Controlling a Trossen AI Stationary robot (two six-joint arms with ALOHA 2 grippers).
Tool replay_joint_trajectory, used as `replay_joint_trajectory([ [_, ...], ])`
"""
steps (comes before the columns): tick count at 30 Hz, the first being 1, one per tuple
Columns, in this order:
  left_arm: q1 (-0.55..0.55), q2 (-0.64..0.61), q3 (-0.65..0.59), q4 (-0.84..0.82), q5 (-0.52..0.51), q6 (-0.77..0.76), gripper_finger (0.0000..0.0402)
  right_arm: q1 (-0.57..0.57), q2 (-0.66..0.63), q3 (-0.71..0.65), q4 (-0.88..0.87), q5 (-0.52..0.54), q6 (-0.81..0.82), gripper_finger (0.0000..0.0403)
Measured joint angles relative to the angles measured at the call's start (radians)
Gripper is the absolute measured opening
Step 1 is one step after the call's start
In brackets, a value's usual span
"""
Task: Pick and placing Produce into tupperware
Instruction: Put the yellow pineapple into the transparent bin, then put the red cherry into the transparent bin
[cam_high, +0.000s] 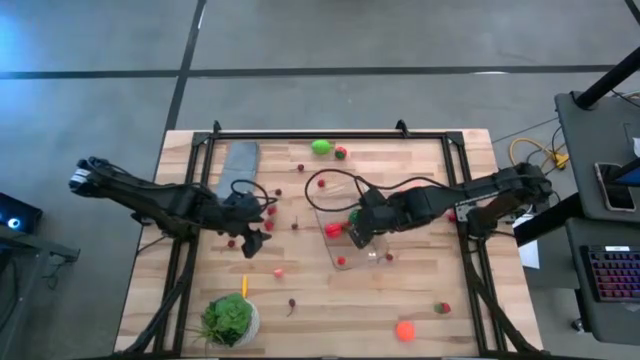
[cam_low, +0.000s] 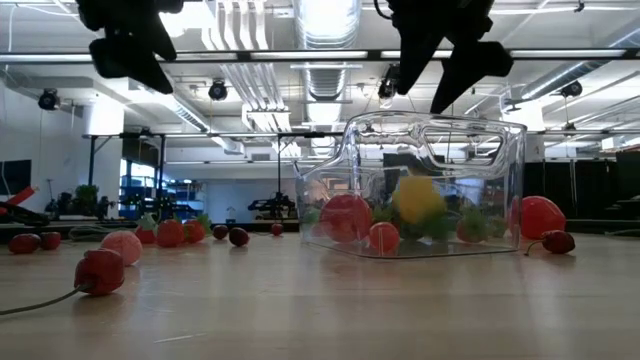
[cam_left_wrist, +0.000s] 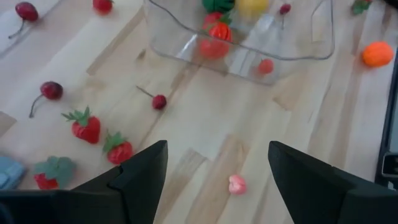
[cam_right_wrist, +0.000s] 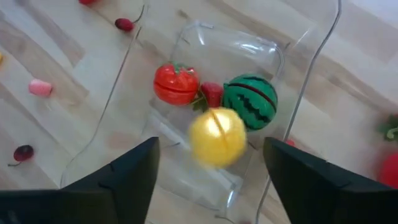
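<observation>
Release over the tupperware (cam_right_wrist: 205, 93).
Right gripper (cam_right_wrist: 208, 177) directly above the tub, fingers spread and empty; yellow fruit (cam_right_wrist: 216, 137) blurred below them, inside beside the striped melon (cam_right_wrist: 250, 101). Left gripper (cam_left_wrist: 217, 180) open, empty, nearer the loose strawberries (cam_left_wrist: 99, 137) outside the tub.

Grey floor (cam_high: 330, 40) around the wooden table (cam_high: 330, 310); ceiling ducts (cam_low: 250, 60) and lights overhead.

No readable text, label, brand or number anywhere — not on table, tub or fruit.
</observation>
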Motion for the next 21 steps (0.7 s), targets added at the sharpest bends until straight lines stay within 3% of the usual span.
replay_joint_trajectory([
  [5, 0.000, -0.032, -0.065, 0.076, -0.035, 0.004, 0.0264, -0.003, -0.003, 0.000, -0.054, -0.032, 0.018, 0.0330],
  [9, 0.000, -0.035, -0.086, 0.099, -0.034, 0.049, 0.0264, 0.023, -0.015, 0.000, -0.224, -0.176, 0.047, 0.0344],
  [14, 0.000, -0.023, -0.088, 0.116, -0.034, 0.116, 0.0264, 0.137, -0.015, -0.006, -0.381, -0.338, 0.064, 0.0347],
  [21, 0.001, -0.002, -0.087, 0.129, -0.037, 0.135, 0.0264, 0.331, -0.015, -0.037, -0.440, -0.380, 0.243, 0.0337],
])
